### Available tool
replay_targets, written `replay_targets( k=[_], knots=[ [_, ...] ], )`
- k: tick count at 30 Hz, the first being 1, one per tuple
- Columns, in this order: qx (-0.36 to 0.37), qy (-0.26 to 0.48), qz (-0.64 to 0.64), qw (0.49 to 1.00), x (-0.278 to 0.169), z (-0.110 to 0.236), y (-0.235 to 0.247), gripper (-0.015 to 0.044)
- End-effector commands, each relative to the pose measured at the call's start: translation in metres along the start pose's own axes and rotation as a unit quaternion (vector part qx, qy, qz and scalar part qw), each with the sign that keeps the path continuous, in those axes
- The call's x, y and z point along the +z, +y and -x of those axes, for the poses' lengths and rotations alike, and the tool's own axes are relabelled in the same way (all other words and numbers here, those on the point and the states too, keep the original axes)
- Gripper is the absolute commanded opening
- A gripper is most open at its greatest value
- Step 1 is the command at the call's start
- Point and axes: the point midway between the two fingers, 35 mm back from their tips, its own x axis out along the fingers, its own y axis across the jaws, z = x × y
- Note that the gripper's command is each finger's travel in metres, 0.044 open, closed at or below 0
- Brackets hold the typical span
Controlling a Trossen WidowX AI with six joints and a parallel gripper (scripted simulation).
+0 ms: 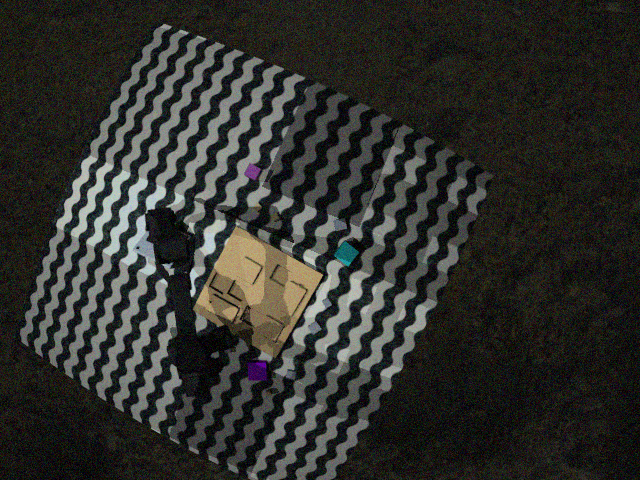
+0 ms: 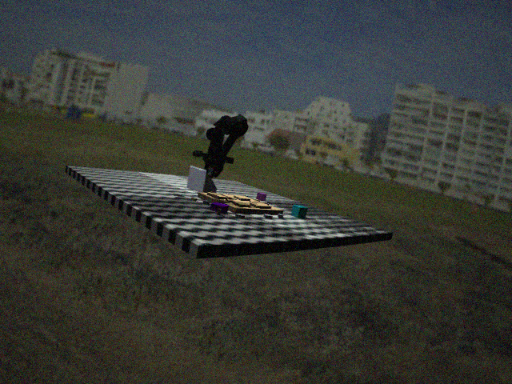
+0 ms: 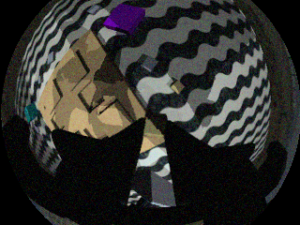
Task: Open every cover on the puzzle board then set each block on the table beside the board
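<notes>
My gripper (image 1: 226,339) (image 3: 155,123) is shut on a small dark block, above the table just off the near-left edge of the puzzle board; the block is hard to make out between the dark fingertips. The tan puzzle board (image 1: 240,242) (image 2: 274,211) (image 3: 96,42) has several tan covers outlined by dark edges; uneven shadow hides how far each stands open. A dark recess (image 1: 223,284) shows near its left side. A purple block (image 1: 257,370) (image 2: 218,207) (image 3: 124,19) and a teal block (image 1: 346,253) (image 2: 299,211) (image 3: 31,112) rest on the table, off the board.
A pink-purple block (image 1: 252,171) (image 2: 261,196) lies behind the board. A pale panel (image 1: 144,249) (image 2: 196,178) stands by the arm's base. Small grey tiles (image 1: 314,326) (image 3: 149,62) lie around the board, and a small tan piece (image 3: 177,86) lies beside it.
</notes>
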Motion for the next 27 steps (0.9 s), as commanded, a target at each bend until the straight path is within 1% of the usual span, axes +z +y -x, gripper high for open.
replay_targets(
  k=[1, 19, 27],
  knots=[
    [-0.001, 0.007, -0.001, 1.000, -0.005, -0.004, -0.017, 0.0080],
    [0.003, 0.013, 0.000, 1.000, -0.021, -0.010, -0.083, 0.0080],
    [0.003, 0.013, 0.001, 1.000, -0.021, -0.018, -0.086, 0.0080]
  ],
)
